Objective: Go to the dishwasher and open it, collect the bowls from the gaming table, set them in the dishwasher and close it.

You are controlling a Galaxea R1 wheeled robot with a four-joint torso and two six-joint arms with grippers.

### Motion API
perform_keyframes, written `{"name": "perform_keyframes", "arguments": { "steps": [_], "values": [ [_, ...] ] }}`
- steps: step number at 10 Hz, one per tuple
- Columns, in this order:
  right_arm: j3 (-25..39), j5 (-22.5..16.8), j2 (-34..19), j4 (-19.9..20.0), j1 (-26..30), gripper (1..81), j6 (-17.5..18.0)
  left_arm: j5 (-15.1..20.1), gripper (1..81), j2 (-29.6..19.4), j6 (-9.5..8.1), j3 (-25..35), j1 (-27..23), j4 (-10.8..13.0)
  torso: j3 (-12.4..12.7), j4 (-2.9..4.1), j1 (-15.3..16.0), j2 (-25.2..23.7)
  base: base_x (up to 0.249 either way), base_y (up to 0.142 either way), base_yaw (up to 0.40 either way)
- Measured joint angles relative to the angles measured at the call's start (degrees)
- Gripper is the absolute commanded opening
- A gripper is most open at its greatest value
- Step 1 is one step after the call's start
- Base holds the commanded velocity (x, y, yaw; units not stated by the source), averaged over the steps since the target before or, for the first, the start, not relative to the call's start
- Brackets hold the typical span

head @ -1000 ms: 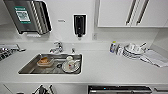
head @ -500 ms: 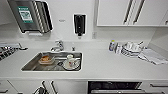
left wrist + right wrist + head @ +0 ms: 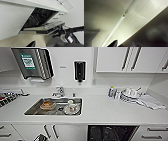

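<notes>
Since the earlier frames the whole head view has shifted: the camera has moved a little, the sink (image 3: pixel 53 107) sits slightly higher in the picture, and the dishwasher door has swung further open. The dishwasher (image 3: pixel 111 133) is open under the counter (image 3: pixel 105 109), to the right of the sink, and its dark inside shows. In the left wrist view the dishwasher (image 3: pixel 38 18) shows its racks, with the door (image 3: pixel 45 26) folded down. Right of the sink, on the counter, white dishes (image 3: pixel 130 94) stand beside a cloth (image 3: pixel 151 102). Above the sink hangs a black dispenser (image 3: pixel 80 70). For both grippers I cannot tell if they are open or closed.
</notes>
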Motion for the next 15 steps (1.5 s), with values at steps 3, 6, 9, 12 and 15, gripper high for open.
{"name": "perform_keyframes", "arguments": {
  "steps": [3,6,9,12,15],
  "values": [
    [-3.77,1.35,3.52,-0.26,-0.49,81.1,0.02,0.02,81.1,0.1,0.0,-0.02,0.2,0.01,-0.02,0.0,0.0,0.02,-0.065,0.0,0.0],
    [-8.51,3.52,6.78,0.11,-3.06,81.1,1.38,0.02,81.1,0.12,0.0,-0.02,0.66,0.04,0.0,0.0,0.0,0.02,-0.067,0.0,0.0],
    [-9.2,4.0,7.18,-0.13,-2.67,81.1,0.06,0.02,81.1,0.2,0.0,-0.02,1.33,0.06,-0.02,0.0,0.02,0.02,-0.074,0.0,0.0],
    [-11.29,4.55,8.07,-0.74,-3.17,81.1,-0.8,0.09,81.1,0.48,-0.02,-0.05,2.84,1.11,0.0,0.0,0.04,0.02,-0.081,0.0,0.0],
    [-14.14,-2.4,9.23,-2.65,-8.05,81.1,-2.62,-0.11,81.1,2.32,-0.02,-0.07,4.22,1.94,-0.02,0.0,0.02,0.0,-0.082,0.0,0.0]
  ]
}}
